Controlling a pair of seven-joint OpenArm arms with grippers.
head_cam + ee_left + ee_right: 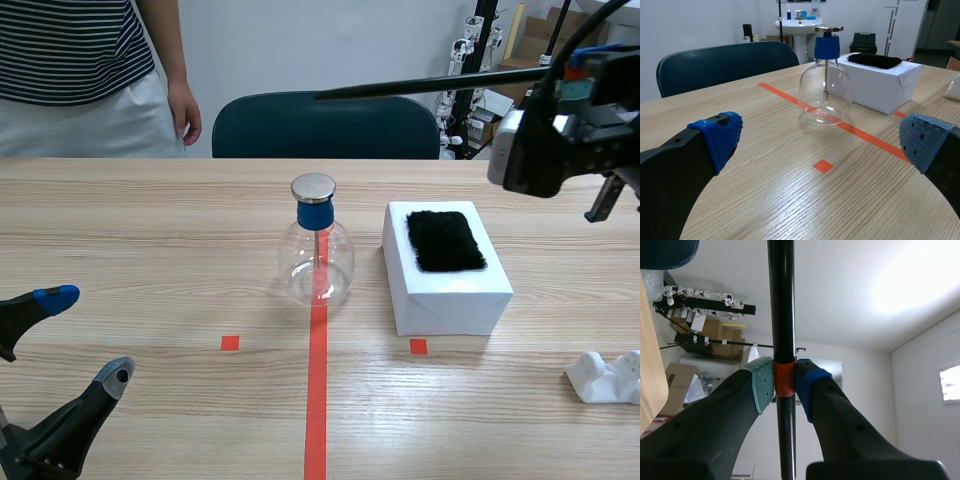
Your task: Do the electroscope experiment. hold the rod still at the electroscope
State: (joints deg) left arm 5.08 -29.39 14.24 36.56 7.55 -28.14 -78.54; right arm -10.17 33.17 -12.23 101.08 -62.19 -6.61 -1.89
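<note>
Light wooden table; dark teal chair behind far edge. White wall. White washbasin behind chair. Cardboard boxes in far corner. Bright ceiling light; window in side wall.

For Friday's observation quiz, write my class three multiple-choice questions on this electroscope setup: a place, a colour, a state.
1. Where does the black cloth lie? A) on the white box B) on the floor C) on a shelf
2. What colour is the stopper of the electroscope? A) red B) blue C) white
3. The right gripper is: A) open B) shut on nothing C) shut on the rod
Answers: 1A, it lies on the box's top; 2B, blue under the metal disc; 3C, both pads press the rod.
</note>
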